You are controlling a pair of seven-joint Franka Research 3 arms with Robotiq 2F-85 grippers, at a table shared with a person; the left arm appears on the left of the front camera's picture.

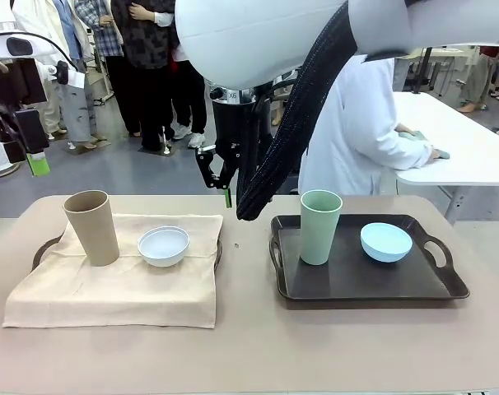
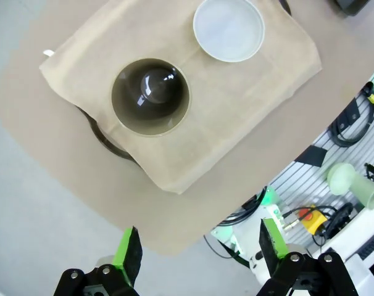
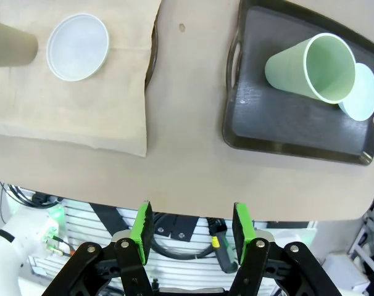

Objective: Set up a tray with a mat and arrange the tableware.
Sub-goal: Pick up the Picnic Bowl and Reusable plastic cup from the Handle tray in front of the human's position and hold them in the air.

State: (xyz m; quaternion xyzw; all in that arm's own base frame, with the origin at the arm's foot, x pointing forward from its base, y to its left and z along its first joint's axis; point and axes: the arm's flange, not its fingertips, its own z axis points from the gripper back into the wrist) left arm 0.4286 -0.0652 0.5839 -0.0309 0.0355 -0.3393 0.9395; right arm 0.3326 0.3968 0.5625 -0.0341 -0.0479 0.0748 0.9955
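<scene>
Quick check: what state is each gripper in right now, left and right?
Left gripper: open wide, holding nothing.
Right gripper: open, fingers apart, holding nothing.

1. a small label (image 1: 233,95) is seen in the front view on the wrist of the right arm (image 1: 258,33); it seems to read "x6", though the print is tiny.
2. no other text can be read.

Tan cup (image 1: 93,229), green cup (image 1: 320,226), white bowl (image 1: 163,245), blue bowl (image 1: 386,242).
</scene>
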